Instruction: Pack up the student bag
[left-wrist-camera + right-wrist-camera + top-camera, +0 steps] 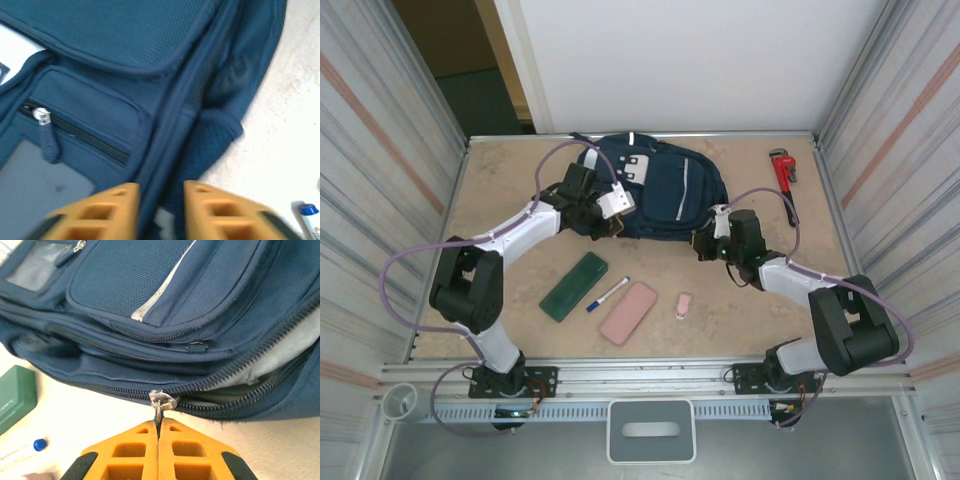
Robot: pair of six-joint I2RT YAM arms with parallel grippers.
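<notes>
A: Your right gripper [159, 431] is clamped shut on the small silver metal zipper pull [161, 401], with its orange fingers pressed together.

B: That pull sits on the main zip of the student bag [150, 300], the large navy-blue fabric backpack. To the right of the pull, in your wrist view, the teeth gape over pale grey lining.

A: Your left gripper [160, 205] has its fingers apart, and a seam of the bag's side runs between them. It's too blurred to tell whether they touch it.

B: From above, you see the bag lying at the far middle of the beige table [760, 310], between both grippers. Nearer you lie a flat dark-green case [574, 286], a blue-capped white pen [608, 294], a flat pink case [628, 313] and a small pink eraser [683, 305]. A red pipe wrench [783, 168] lies far right.
</notes>
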